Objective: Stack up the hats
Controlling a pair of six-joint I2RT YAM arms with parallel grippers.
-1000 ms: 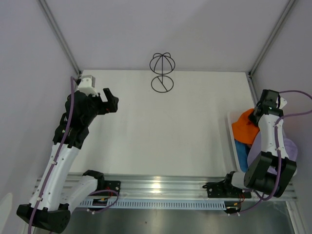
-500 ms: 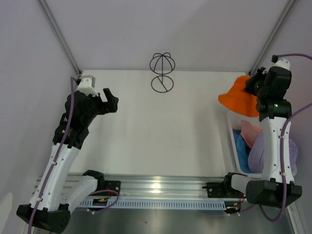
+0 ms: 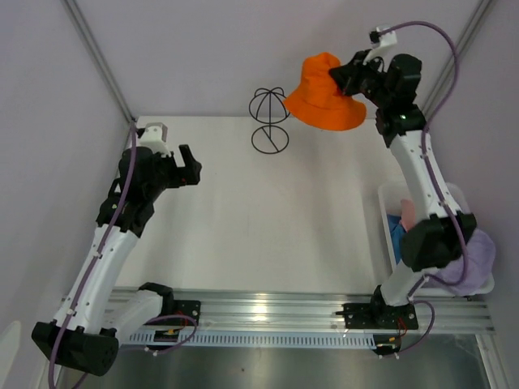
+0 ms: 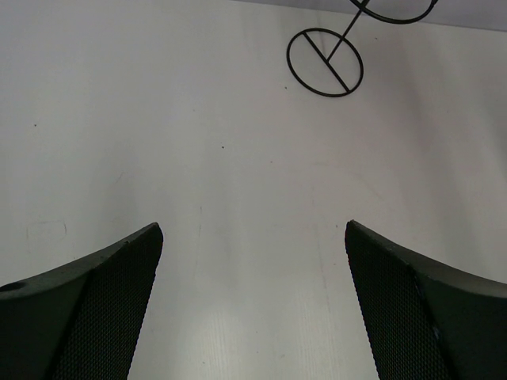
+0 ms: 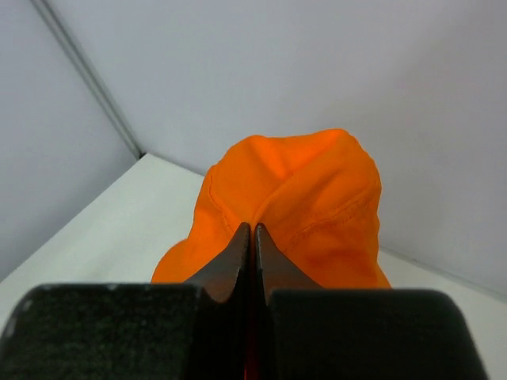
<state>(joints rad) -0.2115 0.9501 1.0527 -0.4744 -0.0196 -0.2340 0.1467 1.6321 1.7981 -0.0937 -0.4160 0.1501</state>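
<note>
My right gripper (image 3: pixel 345 74) is shut on the crown of the orange hat (image 3: pixel 323 96), which hangs high in the air just right of the black wire hat stand (image 3: pixel 270 121). The right wrist view shows the pinched orange hat (image 5: pixel 309 206) folded in front of the shut gripper (image 5: pixel 253 228). A pink hat (image 3: pixel 408 212), a blue hat (image 3: pixel 396 237) and a pale purple hat (image 3: pixel 477 258) lie in the white basket (image 3: pixel 388 197) at the right. My left gripper (image 3: pixel 190 166) stands open and empty over the table at the left, and its wrist view shows the gripper (image 4: pixel 253 229) above bare table.
The hat stand's ring base (image 4: pixel 325 62) lies ahead of the left gripper. Grey walls with metal corner posts (image 3: pixel 101 61) close in the back and sides. An aluminium rail (image 3: pixel 259 312) runs along the near edge.
My right arm has lifted the orange hat out of the basket and swung it up and left to near the hat stand. The left arm has barely shifted.
</note>
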